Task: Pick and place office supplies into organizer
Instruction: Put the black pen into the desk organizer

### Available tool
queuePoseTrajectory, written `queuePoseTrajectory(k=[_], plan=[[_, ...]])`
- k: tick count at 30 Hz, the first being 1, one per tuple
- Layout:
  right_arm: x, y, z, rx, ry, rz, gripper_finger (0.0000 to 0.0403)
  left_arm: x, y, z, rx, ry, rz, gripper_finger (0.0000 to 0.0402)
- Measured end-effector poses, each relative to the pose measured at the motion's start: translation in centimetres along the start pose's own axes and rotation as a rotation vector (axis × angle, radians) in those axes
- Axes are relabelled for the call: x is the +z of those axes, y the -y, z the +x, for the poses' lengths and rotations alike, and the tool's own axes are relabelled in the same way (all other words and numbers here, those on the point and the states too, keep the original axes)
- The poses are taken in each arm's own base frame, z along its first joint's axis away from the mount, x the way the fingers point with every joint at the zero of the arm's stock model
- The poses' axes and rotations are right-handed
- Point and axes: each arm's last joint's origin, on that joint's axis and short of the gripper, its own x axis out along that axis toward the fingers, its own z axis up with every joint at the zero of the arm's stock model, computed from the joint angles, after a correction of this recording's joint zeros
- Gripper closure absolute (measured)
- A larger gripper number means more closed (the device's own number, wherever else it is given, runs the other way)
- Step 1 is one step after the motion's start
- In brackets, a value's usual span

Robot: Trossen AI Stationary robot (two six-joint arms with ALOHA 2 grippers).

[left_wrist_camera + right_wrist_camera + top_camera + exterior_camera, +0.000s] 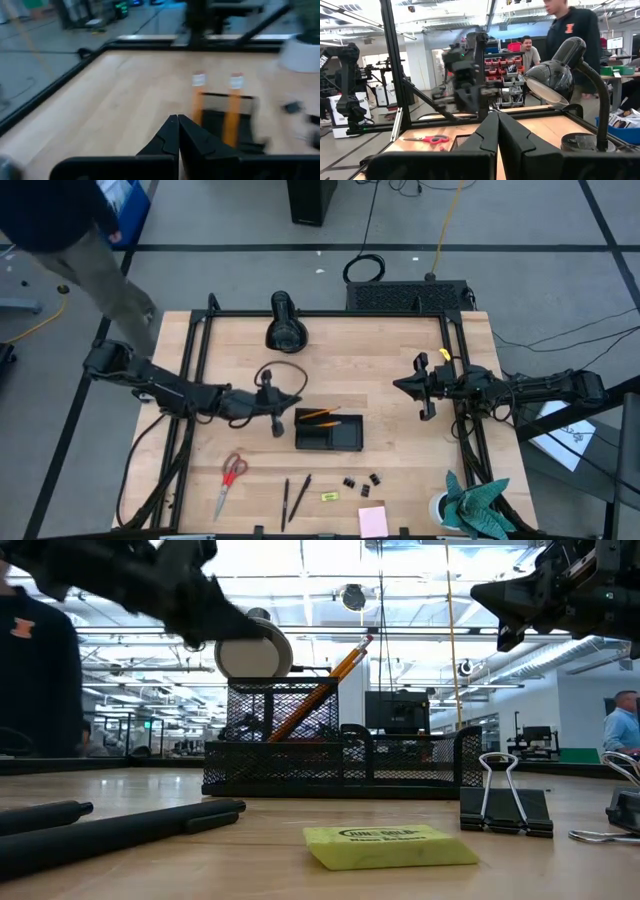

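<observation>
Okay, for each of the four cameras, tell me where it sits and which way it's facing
High view: overhead, facing straight down; both arms, left gripper, right gripper.
Low view: at tabletop height, looking across a flat yellow eraser to the black mesh organizer.
Left wrist: behind its shut fingers, facing two orange pencils.
Right wrist: behind its shut fingers, facing the left arm and red-handled scissors.
Shared: pencils appear in high, low and left wrist.

The yellow eraser (390, 846), lying on the table in front of the black mesh organizer (340, 755), carries a dark oval stamp with lettering on its top face, too small and slanted to read. A dark sweatshirt (575, 30) on a person standing behind the black desk lamp (560, 75) bears an orange block "I" on the chest.
</observation>
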Motion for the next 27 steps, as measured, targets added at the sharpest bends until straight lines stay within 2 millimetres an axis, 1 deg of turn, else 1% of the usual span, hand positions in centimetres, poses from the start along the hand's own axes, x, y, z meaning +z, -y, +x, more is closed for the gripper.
queuePoseTrajectory(k=[2,4,8,10,12,15,18,22,24,27], plan=[[0.0,0.0,0.0,0.000,-0.002,0.000,0.0399,0.2,1.4,-0.5,-0.031,-0.016,-0.001,0.0397],[-0.1,0.0,0.0,0.000,-0.007,0.000,0.0399,0.5,2.8,-1.1,-0.035,-0.062,-0.063,0.0399],[-0.3,0.0,0.0,-0.003,-0.035,0.002,0.0399,0.5,6.1,-1.9,-0.007,-0.248,-0.203,0.0399],[-0.4,0.0,0.0,-0.004,-0.041,0.002,0.0399,0.8,8.3,-2.0,-0.004,-0.335,-0.221,0.0400],[-0.4,0.0,0.0,-0.004,-0.040,0.002,0.0399,1.6,10.7,-1.8,-0.016,-0.412,-0.239,0.0400],[-0.4,0.0,0.0,-0.003,-0.036,0.002,0.0399,2.2,13.9,-1.4,0.012,-0.569,-0.236,0.0400],[-0.3,0.0,0.0,-0.003,-0.029,0.001,0.0399,2.9,16.6,-1.2,0.074,-0.730,-0.339,0.0400],[-0.3,0.0,0.0,-0.002,-0.030,0.002,0.0399,3.3,20.2,-1.0,0.150,-0.929,-0.535,0.0401],[-0.3,0.0,0.0,-0.003,-0.028,-0.002,0.0399,3.6,22.0,-0.9,0.170,-0.990,-0.639,0.0401],[-0.3,0.0,0.0,-0.002,-0.025,-0.023,0.0399,4.2,24.5,-0.6,0.151,-1.036,-0.768,0.0401]])
